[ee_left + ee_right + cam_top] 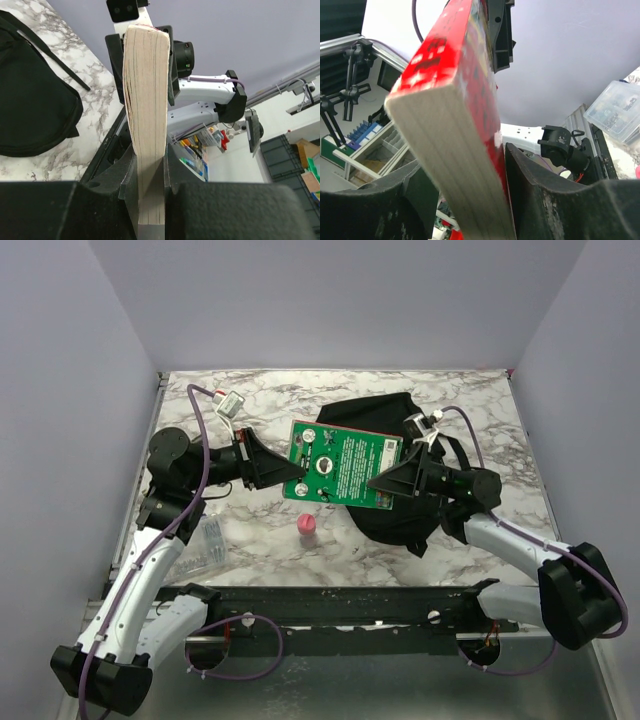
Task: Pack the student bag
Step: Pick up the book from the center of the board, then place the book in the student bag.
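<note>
My left end effector (pixel 283 468) was clamped on the green book (pixel 345 462) at its left edge. Meanwhile my right end effector (pixel 383 481) straddled the right edge, honestly couldn't tell if it gripped. The student bag (pixel 400 525) lay under the book, just right of the middle of the table (pixel 250 540).

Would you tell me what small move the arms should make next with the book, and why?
Probably close the right gripper on the book, then open the left. The left gripper is clamped on its opposite edge, holding it above the student bag, while the right jaws only straddle it, grip unclear. No opening shows in the bag, so a free gripper seems needed.
</note>
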Controlling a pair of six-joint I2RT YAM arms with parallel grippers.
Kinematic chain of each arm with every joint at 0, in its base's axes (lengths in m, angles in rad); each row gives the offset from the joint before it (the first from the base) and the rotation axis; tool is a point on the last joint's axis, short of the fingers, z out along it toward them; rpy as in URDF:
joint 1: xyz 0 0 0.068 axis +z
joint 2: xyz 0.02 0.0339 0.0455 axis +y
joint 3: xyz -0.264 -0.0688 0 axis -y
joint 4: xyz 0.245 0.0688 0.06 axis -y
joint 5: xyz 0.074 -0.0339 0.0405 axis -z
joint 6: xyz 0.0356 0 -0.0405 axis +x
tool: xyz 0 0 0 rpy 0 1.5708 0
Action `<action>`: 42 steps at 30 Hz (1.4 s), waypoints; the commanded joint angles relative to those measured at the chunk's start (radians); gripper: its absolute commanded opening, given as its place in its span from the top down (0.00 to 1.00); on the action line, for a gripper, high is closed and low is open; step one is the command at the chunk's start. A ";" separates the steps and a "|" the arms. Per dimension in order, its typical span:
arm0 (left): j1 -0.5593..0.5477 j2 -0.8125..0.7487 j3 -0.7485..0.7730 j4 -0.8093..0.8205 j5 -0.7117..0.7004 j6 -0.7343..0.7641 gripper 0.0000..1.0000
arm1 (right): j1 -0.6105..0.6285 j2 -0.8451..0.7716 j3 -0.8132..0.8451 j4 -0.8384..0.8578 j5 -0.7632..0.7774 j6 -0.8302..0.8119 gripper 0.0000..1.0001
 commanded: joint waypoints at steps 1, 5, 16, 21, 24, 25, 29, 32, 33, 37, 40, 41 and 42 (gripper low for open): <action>0.005 0.001 0.008 0.055 0.060 0.012 1.00 | 0.005 -0.004 0.037 0.015 -0.001 -0.026 0.48; 0.004 0.021 0.018 0.055 0.053 0.005 1.00 | 0.006 -0.035 0.040 -0.074 0.013 -0.087 0.99; -0.119 0.016 0.090 -0.476 -0.488 0.453 0.45 | 0.006 -0.309 0.405 -1.545 0.795 -0.900 0.99; -0.227 0.039 0.002 -0.475 -0.603 0.506 0.34 | 0.006 -0.393 0.496 -1.797 1.296 -1.031 0.99; -0.363 0.095 0.005 -0.453 -0.710 0.554 0.23 | 0.006 -0.456 0.521 -1.872 1.484 -1.065 0.99; -0.413 0.123 0.014 -0.437 -0.737 0.567 0.20 | 0.006 -0.482 0.521 -1.876 1.519 -1.076 0.99; -0.568 0.292 0.109 -0.393 -0.798 0.644 0.12 | 0.006 -0.617 0.495 -1.860 1.590 -1.115 0.99; -0.663 0.466 0.219 -0.393 -0.829 0.697 0.12 | 0.006 -0.719 0.478 -1.858 1.592 -1.115 0.99; -0.685 0.530 0.256 -0.401 -0.832 0.718 0.12 | 0.006 -0.749 0.477 -1.860 1.593 -1.114 0.99; -0.762 0.750 0.417 -0.443 -0.840 0.790 0.14 | 0.006 -0.817 0.504 -1.907 1.598 -1.120 0.99; -0.793 0.878 0.528 -0.489 -0.851 0.828 0.16 | 0.006 -0.841 0.530 -1.961 1.615 -1.120 0.99; -0.800 0.914 0.554 -0.502 -0.853 0.835 0.17 | 0.005 -0.853 0.531 -1.974 1.623 -1.120 0.99; -0.802 0.940 0.574 -0.507 -0.860 0.839 0.17 | 0.006 -0.863 0.533 -1.986 1.625 -1.120 1.00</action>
